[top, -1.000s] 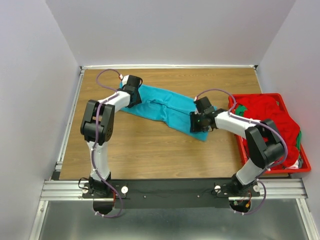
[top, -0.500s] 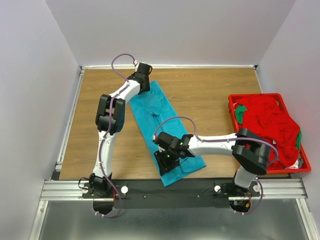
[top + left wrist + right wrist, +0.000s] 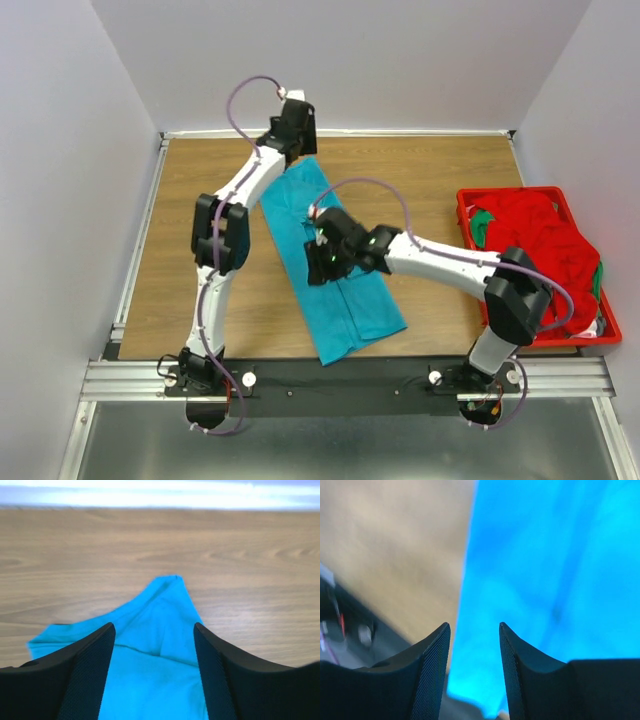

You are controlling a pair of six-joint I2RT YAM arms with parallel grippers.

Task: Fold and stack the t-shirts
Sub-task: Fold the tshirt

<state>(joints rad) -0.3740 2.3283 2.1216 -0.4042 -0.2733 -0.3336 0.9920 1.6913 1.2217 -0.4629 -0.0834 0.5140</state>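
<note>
A teal cotton short-sleeved t-shirt (image 3: 340,290) lies flattened in a long strip on the wooden table (image 3: 440,170), running from near the far edge's middle down to the near edge. The left gripper (image 3: 298,140) hangs over the strip's far end, jaws spread wide, gripping nothing. The right gripper (image 3: 322,262) hovers above the strip's middle, jaws parted, cloth beneath them. At the right edge, a red plastic crate (image 3: 467,225) holds crumpled red t-shirts (image 3: 535,235) and a green one (image 3: 483,222).

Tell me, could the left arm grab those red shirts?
Probably not. The red shirts lie in the crate at the far right, and the right arm stretches across between.
</note>
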